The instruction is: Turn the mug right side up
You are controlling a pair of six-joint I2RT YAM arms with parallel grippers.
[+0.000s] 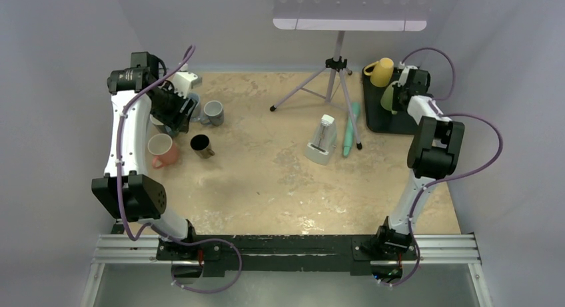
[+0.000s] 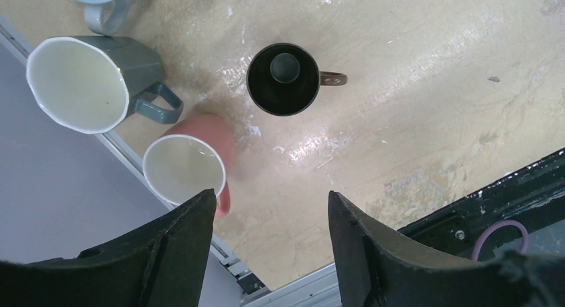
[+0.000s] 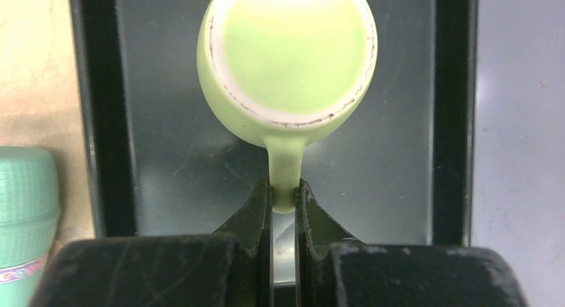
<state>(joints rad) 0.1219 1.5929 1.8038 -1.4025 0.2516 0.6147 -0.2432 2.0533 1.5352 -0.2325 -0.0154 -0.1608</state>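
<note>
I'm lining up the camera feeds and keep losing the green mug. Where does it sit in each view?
Top external: the green mug is at upper right, over the black tray, partly hidden by the right gripper.
Left wrist: not in it.
Right wrist: upper centre, base toward the camera, handle pinched in the gripper.
Shared landmark: the black tray, which also lies behind the mug in the right wrist view.

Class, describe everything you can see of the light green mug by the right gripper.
The light green mug looks like glazed ceramic, with a rounded body and one handle. Its flat base, ringed by a scuffed pale foot, faces the wrist camera. The right gripper is shut on the handle, over the black tray.
</note>
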